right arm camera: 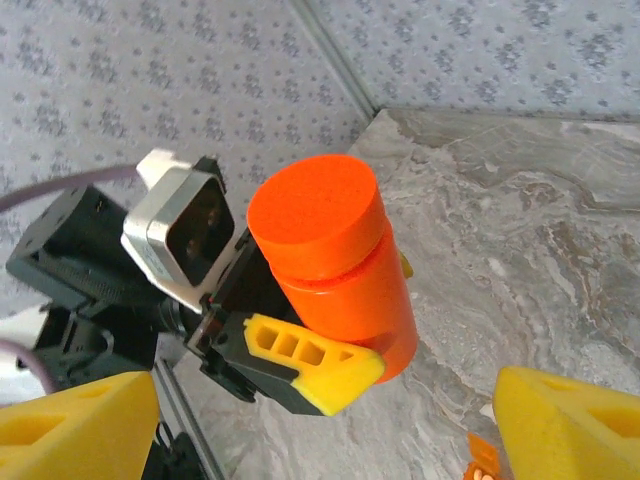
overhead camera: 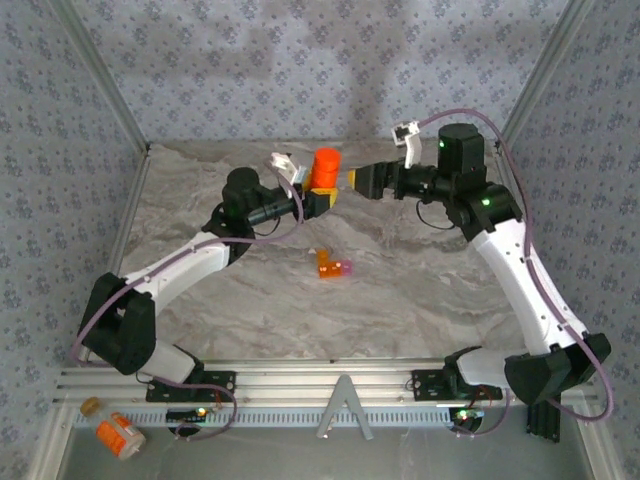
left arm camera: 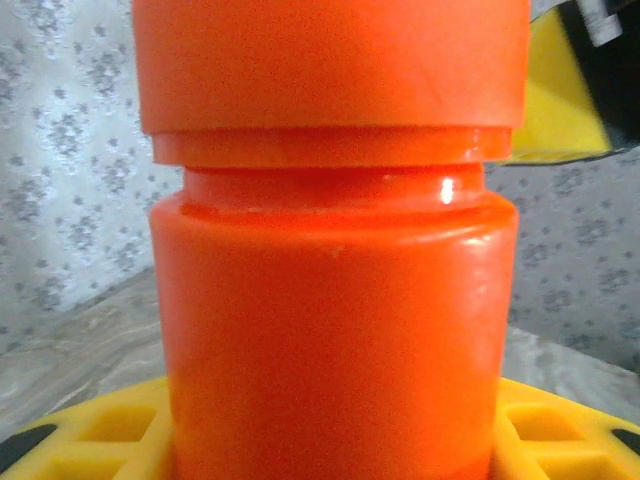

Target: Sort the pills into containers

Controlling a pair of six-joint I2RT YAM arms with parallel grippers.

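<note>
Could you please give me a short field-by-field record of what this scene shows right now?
left gripper: shut on the pill bottle, holding it upright above the table
cap: orange, on the bottle
right gripper: open, fingers spread wide, pointing at the bottle from its side
small box: orange with a pink end, lying on the table between the arms
labelled bottle: lying off the table surface, at the near left corner

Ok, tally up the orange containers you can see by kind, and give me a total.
Orange-capped pill bottle: 1
Small orange box with pink end: 1
White-labelled orange bottle: 1
Total: 3
</note>
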